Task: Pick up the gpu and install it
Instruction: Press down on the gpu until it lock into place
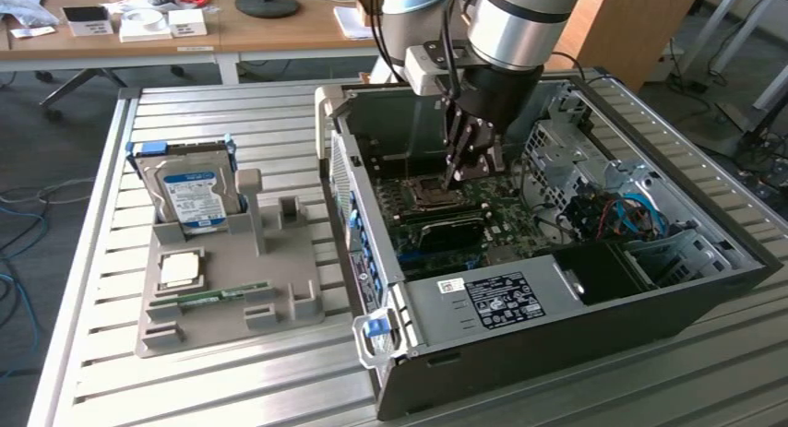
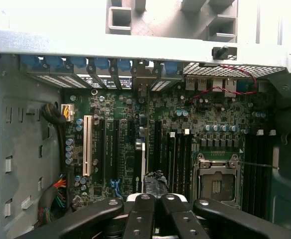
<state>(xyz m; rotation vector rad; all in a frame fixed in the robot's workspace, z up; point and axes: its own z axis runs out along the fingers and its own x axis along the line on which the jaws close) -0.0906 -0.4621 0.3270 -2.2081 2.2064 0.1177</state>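
The gpu (image 1: 446,229) is a dark card standing on edge among the motherboard's slots inside the open computer case (image 1: 615,302). From the wrist view the gpu (image 2: 137,174) is seen edge-on, running away from the fingertips. My gripper (image 1: 462,176) reaches down into the case beside the CPU socket (image 1: 431,198). Its black-taped tips (image 2: 155,185) are pressed together and shut, with nothing visible between them, right over the near end of the card. Whether they touch the card I cannot tell.
A grey holder tray (image 1: 277,293) on the exterior view's left carries a blue-labelled hard drive (image 1: 191,192), a CPU chip (image 1: 181,270) and a RAM stick (image 1: 221,293). Case walls surround the gripper. Blue cables (image 1: 628,215) and a red wire (image 2: 225,82) lie nearby.
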